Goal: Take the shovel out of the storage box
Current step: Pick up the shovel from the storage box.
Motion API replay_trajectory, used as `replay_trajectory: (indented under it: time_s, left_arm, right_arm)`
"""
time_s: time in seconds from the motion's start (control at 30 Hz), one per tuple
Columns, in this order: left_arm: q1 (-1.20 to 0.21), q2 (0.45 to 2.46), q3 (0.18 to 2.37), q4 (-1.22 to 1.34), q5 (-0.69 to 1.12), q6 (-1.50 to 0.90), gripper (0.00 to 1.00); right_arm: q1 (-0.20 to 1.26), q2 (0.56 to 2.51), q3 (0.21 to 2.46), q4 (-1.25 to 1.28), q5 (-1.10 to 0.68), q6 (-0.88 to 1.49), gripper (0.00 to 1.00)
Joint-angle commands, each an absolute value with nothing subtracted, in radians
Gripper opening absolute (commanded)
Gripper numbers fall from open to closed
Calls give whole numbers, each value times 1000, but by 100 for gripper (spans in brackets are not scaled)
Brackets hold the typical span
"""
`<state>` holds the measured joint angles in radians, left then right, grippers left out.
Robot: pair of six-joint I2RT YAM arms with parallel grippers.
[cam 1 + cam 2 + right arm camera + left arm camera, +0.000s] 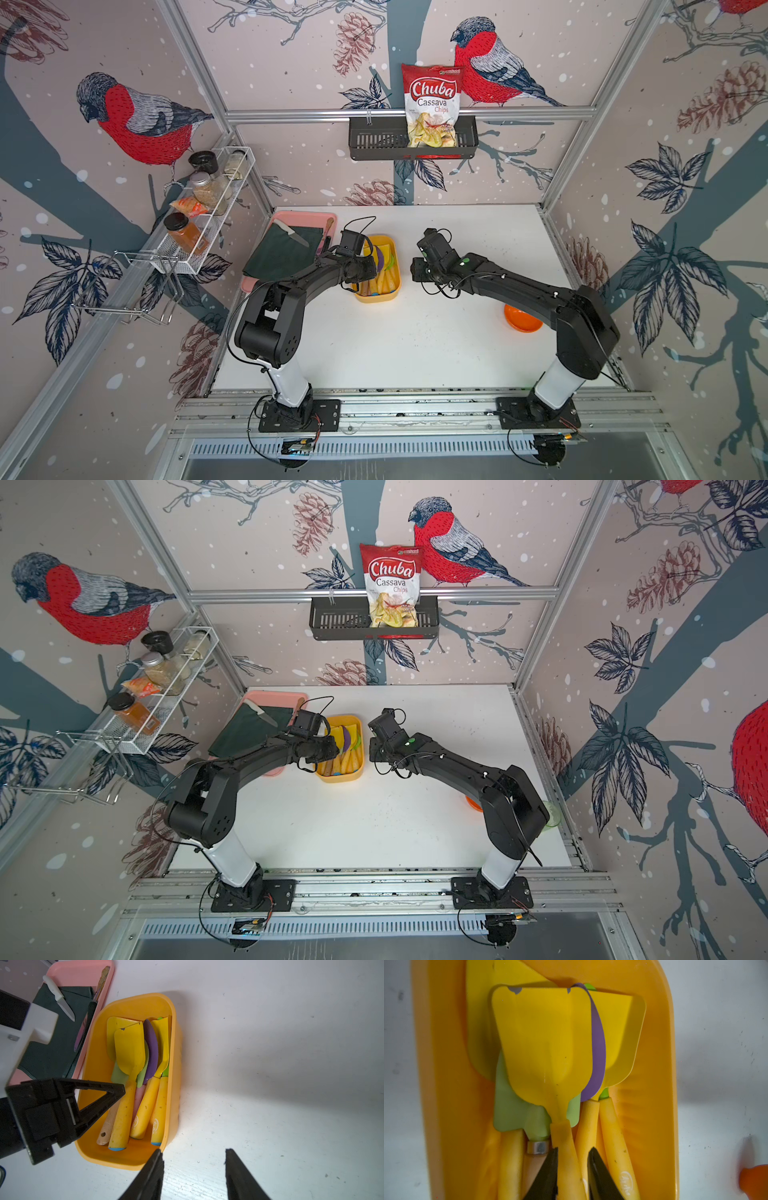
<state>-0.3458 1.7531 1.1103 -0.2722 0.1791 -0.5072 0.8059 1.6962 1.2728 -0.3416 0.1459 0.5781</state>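
The yellow-orange storage box (pixel 397 266) (pixel 360 746) stands on the white table, left of centre. It holds several toy garden tools. The yellow shovel (pixel 544 1043) (pixel 129 1049) lies on top of them, blade toward the far end. My left gripper (pixel 574 1148) (pixel 362 271) reaches down into the box and is part open around the shovel's yellow handle, one black finger on each side. My right gripper (pixel 193 1150) (pixel 417 270) hangs open over bare table just right of the box's near corner, holding nothing.
Under the shovel lie green and purple blades, another yellow one and a wooden handle (pixel 107 1126). A pink tray (pixel 307 216) with a dark cloth and a knife (pixel 293 232) stands left of the box. An orange bowl (pixel 521 322) sits under the right arm.
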Motion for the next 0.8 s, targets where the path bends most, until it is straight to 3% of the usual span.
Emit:
replay_trajectory:
  time_s: [0.0, 0.63, 0.7, 0.77]
  left_arm:
    - [-348, 1778, 1125, -314, 174, -487, 30]
    - [-378, 1881, 1195, -377, 137, -477, 34]
    - [-378, 1885, 1188, -364, 147, -481, 31]
    - [-377, 1881, 1184, -350, 156, -487, 19]
  right_arm:
    - [803, 1684, 1258, -294, 141, 583, 51]
    - [771, 1683, 1210, -235, 58, 595, 52]
    - [771, 1681, 1207, -227, 52, 597, 52]
    - [771, 1681, 1206, -224, 49, 597, 52]
